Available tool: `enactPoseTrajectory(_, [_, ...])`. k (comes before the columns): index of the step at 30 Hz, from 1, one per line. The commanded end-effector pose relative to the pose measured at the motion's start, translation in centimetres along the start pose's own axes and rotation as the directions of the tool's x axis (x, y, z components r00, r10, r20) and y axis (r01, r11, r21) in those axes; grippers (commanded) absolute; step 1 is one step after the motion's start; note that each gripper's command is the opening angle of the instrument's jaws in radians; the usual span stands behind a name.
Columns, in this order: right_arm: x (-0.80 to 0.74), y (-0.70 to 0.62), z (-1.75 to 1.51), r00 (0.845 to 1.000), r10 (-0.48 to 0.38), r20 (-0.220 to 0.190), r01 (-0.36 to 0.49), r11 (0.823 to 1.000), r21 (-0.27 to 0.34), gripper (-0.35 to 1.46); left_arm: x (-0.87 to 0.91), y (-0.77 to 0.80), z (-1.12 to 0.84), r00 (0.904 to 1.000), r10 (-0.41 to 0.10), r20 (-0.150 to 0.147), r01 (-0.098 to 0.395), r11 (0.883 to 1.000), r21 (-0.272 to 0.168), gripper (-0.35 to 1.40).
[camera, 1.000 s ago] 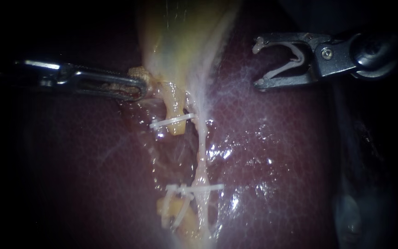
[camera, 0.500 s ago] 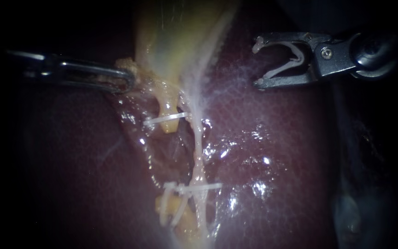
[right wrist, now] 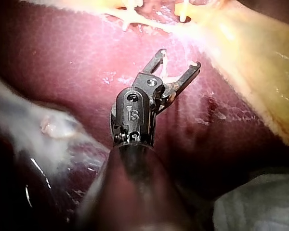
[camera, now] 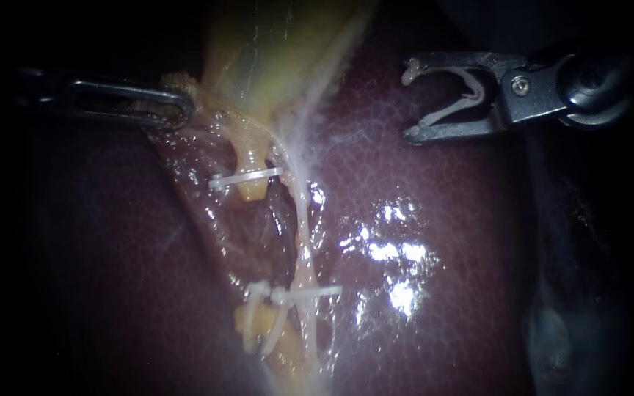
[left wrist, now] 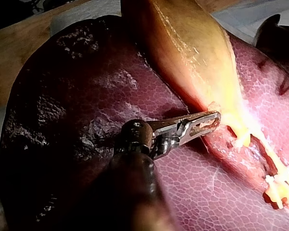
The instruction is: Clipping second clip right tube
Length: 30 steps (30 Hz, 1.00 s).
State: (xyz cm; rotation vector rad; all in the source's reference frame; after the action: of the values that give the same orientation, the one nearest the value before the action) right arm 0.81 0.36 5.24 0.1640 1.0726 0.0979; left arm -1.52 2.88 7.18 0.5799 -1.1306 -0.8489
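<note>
Left tool (camera: 179,108) with jaws closed on the gallbladder (camera: 273,51) edge, right tool (camera: 411,101) over the liver (camera: 442,220), jaws wide apart, both bearing on a white clip (camera: 449,110), well apart from the right tube (camera: 301,220), one fastened clip (camera: 310,295) low on that tube.

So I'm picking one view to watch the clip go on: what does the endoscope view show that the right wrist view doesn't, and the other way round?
Only the endoscope view: the left instrument, jaws shut on the gallbladder's edge, and the right tube running down to the lower clip. Only the right wrist view: a white cloth beside the liver and a pale lump of tissue beside the shaft. Both: the right instrument holding an open loaded clip, not yet at the tube.
</note>
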Motion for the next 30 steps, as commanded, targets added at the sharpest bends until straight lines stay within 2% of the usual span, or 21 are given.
enactPoseTrajectory(1, [-0.01,-0.03,0.01,1.000,0.019,0.000,-0.019,1.000,0.001,0.49,0.00,0.00,0.00,1.0000,0.000,0.000,0.000,1.000,0.000,-0.35])
enactPoseTrajectory(7, [0.02,-0.24,0.07,0.989,0.145,-0.016,-0.144,0.988,0.056,0.49,0.00,0.00,0.00,1.0000,0.000,0.000,0.000,1.000,0.000,-0.35])
enactPoseTrajectory(14, [-0.06,-0.57,0.27,0.966,0.259,0.002,-0.257,0.958,0.127,0.49,0.00,0.00,0.00,1.0000,0.000,0.000,0.000,1.000,-0.001,-0.35])
enactPoseTrajectory(20, [-0.19,-0.79,0.48,0.927,0.375,0.012,-0.371,0.910,0.184,0.49,0.01,0.00,0.01,1.0000,0.001,0.000,-0.001,1.000,-0.001,-0.35])
enactPoseTrajectory(22, [-0.23,-0.86,0.56,0.908,0.418,0.020,-0.413,0.888,0.201,0.49,0.01,0.00,0.01,1.0000,0.001,0.000,-0.001,1.000,-0.002,-0.35])
enactPoseTrajectory(30, [-0.37,-1.09,0.87,0.861,0.506,0.051,-0.502,0.829,0.247,0.49,0.03,0.00,0.02,1.0000,0.002,0.001,-0.002,1.000,-0.003,-0.35])
